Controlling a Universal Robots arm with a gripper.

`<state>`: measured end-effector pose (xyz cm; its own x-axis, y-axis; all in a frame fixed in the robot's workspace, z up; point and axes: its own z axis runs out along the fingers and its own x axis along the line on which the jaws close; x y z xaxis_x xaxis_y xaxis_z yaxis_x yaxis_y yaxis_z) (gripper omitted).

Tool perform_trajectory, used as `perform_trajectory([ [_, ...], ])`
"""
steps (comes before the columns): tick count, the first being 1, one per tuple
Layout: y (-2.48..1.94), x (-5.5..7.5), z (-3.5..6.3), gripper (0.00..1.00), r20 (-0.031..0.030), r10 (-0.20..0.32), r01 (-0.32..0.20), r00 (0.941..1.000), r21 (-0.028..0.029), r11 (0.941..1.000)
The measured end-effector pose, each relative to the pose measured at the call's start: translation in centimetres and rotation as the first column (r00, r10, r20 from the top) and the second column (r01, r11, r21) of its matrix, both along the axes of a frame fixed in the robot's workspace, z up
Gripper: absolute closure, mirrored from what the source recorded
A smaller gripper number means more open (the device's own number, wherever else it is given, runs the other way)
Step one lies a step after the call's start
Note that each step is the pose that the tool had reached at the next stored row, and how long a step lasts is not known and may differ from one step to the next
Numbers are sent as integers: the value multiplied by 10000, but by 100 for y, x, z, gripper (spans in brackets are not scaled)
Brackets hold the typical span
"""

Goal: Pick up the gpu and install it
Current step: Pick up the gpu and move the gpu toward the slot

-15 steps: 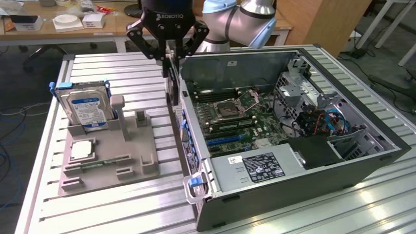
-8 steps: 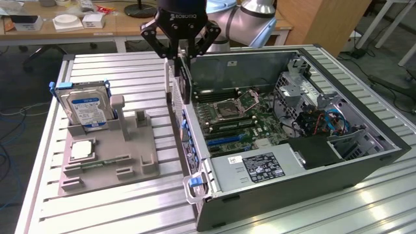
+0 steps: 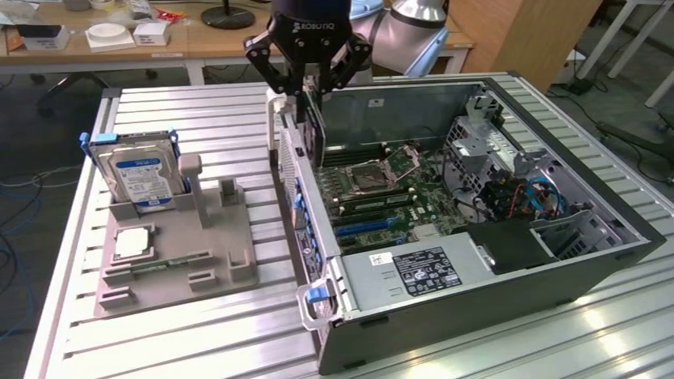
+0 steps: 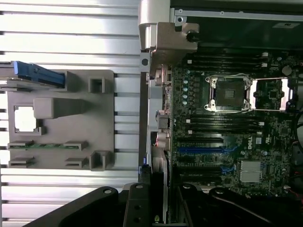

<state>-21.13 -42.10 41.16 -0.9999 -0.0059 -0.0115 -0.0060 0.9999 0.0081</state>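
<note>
Slatted metal table below; my gripper pinches the gpu by its top edge, above the computer case wall. It looks light, stiff and fragile.

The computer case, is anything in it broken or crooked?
Nothing looks broken or spilled. The computer case lies open on its side, and the processor socket on its board has its metal lid flipped open. The gpu hangs upright in the gripper above the case's edge, not in a slot.
</note>
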Motion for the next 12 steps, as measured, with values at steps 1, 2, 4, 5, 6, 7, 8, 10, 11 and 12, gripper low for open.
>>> perform_trajectory([
  [1, 0, 11, 0, 74, 0, -1, 1, 10000, 0, 10000],
  [2, 0, 20, 0, 74, 0, 0, 0, 10000, 0, 10000],
  [4, 0, 43, -1, 74, 0, 0, 0, 10000, 0, 10000],
  [5, 0, 57, -1, 74, 0, 0, 0, 10000, 0, 10000],
  [6, 0, 76, -1, 74, 0, 0, 0, 10000, 0, 10000],
  [7, 0, 98, -1, 74, 1, 0, 0, 10000, 1, 10000],
  [8, 0, 122, -1, 74, 1, 1, -1, 10000, 1, 10000],
  [10, 0, 171, -1, 74, 0, -1, 1, 10000, 0, 10000],
  [11, 0, 195, -1, 74, 0, -1, 1, 10000, 0, 10000],
  [12, 0, 216, -1, 74, 0, -1, 1, 10000, 0, 10000],
])
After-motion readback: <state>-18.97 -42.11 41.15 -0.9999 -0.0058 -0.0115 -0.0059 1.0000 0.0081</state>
